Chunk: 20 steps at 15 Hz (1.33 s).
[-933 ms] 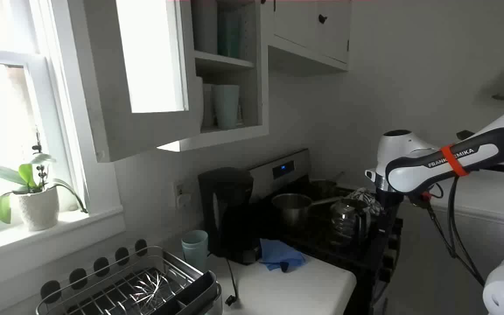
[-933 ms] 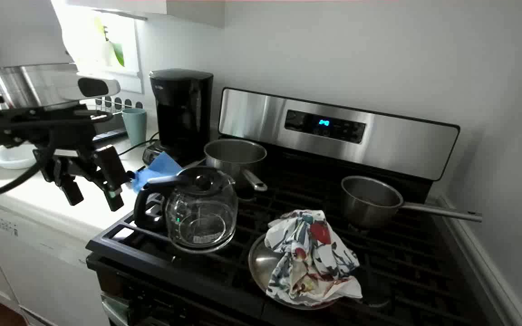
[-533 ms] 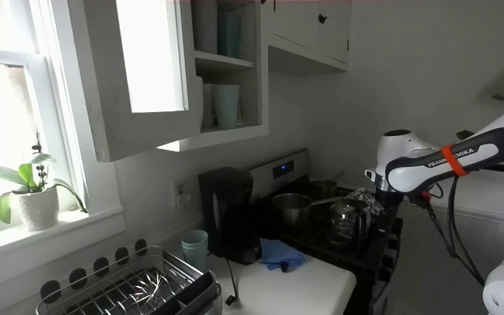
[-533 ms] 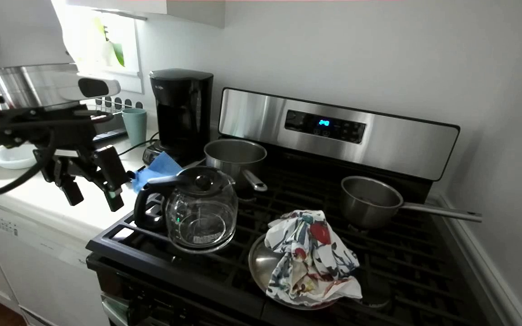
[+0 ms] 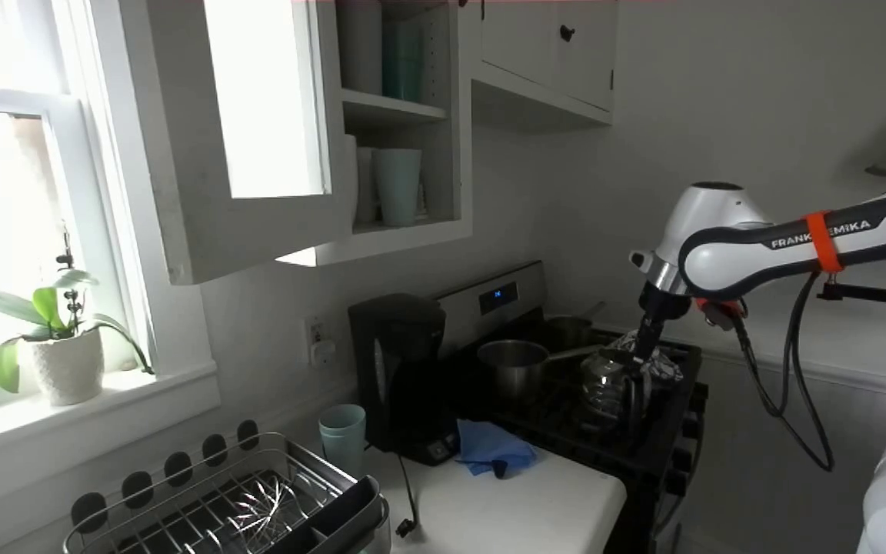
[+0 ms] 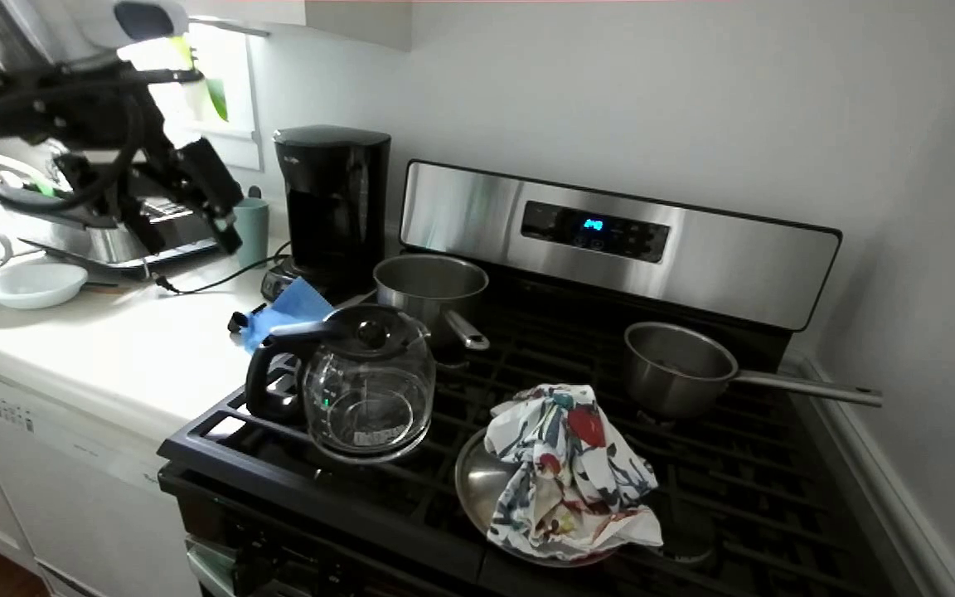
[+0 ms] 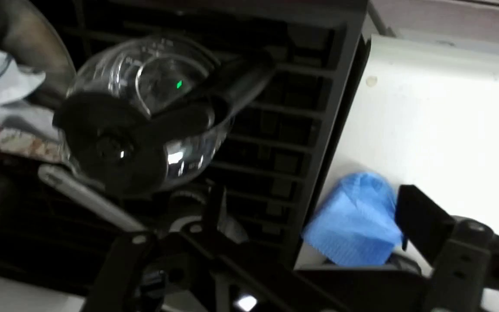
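In an exterior view the end effector (image 6: 187, 236) hangs near left, in mid-air, its fingers (image 6: 214, 178) parted. On the stove (image 6: 560, 356), the near pan (image 6: 480, 482) lies partly under a crumpled patterned cloth (image 6: 569, 481); left of that, the glass carafe (image 6: 370, 394) stands upright, handle (image 6: 260, 381) toward the left. Past the carafe, a blue cloth (image 6: 291, 311) lies on the worktop (image 6: 113, 356); the wrist view shows it below, between the fingers. Farther back are a saucepan (image 6: 428, 286) and a black coffee maker (image 6: 332, 207).

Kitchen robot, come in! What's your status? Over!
Gripper open, nothing held. Coffee pot upright on stove, untouched. Pan handle close to it, maybe in the way.
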### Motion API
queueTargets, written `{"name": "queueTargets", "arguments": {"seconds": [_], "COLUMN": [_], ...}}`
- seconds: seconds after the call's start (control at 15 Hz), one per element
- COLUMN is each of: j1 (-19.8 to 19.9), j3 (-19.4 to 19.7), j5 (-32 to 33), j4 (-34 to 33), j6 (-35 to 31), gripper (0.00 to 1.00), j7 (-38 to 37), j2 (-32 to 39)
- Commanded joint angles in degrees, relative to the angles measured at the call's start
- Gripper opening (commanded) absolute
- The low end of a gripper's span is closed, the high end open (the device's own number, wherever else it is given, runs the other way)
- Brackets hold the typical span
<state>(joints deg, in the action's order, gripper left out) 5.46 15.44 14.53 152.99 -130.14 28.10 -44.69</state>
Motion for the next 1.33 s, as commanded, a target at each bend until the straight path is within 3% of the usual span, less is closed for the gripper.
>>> {"name": "queueTargets", "arguments": {"seconds": [0.0, 0.33, 0.53, 0.6, 0.73, 1.13, 1.27], "j1": [-5.5, -13.4, -17.9, -15.2, -17.0, -17.1, -20.3], "j3": [-0.8, -3.7, -5.2, -5.2, -5.8, -5.8, -4.5], "j5": [-3.1, -8.1, -11.4, -9.4, -10.3, -10.5, -14.1], "j4": [-5.2, -11.9, -14.2, -12.1, -13.1, -13.4, -15.3], "j6": [-0.7, -7.4, -7.9, -7.6, -7.6, -7.6, -9.2], "gripper": [1.00, 1.00, 1.00, 1.00, 1.00, 1.00, 1.00], "j7": [2.8, -1.1, -1.1, -1.2, -1.1, -1.0, -0.6], "j2": [-3.2, -0.5, 0.5, -1.1, -0.3, 0.1, 1.0]}}
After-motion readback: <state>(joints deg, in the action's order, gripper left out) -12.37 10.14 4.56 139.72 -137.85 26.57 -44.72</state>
